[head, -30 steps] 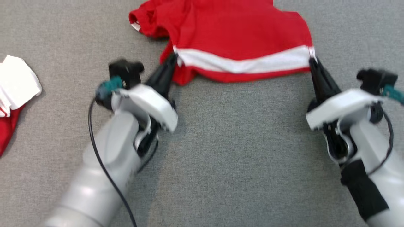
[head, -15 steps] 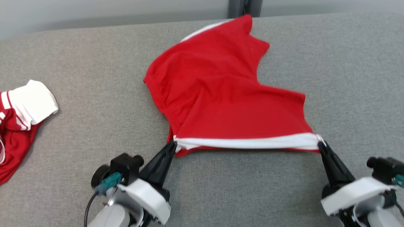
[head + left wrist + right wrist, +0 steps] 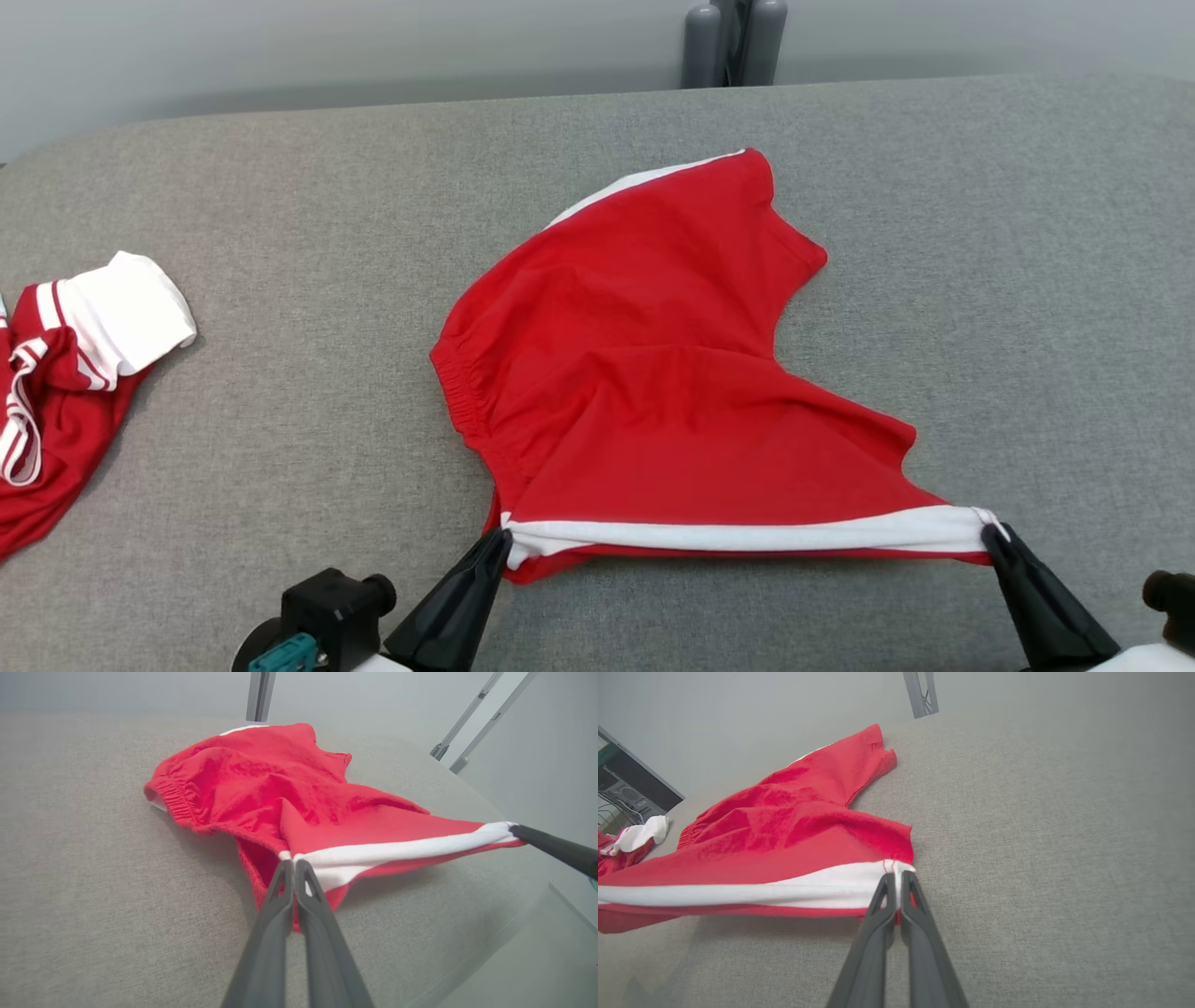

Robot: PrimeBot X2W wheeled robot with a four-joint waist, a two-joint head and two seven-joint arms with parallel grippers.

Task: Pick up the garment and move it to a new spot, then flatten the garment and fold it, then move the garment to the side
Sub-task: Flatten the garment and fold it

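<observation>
The garment [image 3: 653,392] is red with a white band along its near hem and a gathered elastic edge on its left. It lies spread on the grey fabric surface [image 3: 280,187], and its hem is stretched taut between my two grippers. My left gripper [image 3: 504,539] is shut on the hem's left corner, seen close up in the left wrist view [image 3: 293,863]. My right gripper [image 3: 990,534] is shut on the right corner [image 3: 896,875]. The hem is lifted slightly off the surface, with a shadow under it. The garment [image 3: 261,779] rumples further back.
A second red and white piece of clothing [image 3: 65,373], with a white sleeve and striped trim, lies crumpled at the left edge. Grey posts [image 3: 733,42] stand beyond the far edge. The surface goes on to the right past my right gripper.
The head camera has tilted up, so the whole picture shifted. The garment still lies drawn out flat behind the taut hem. Both grips have held.
</observation>
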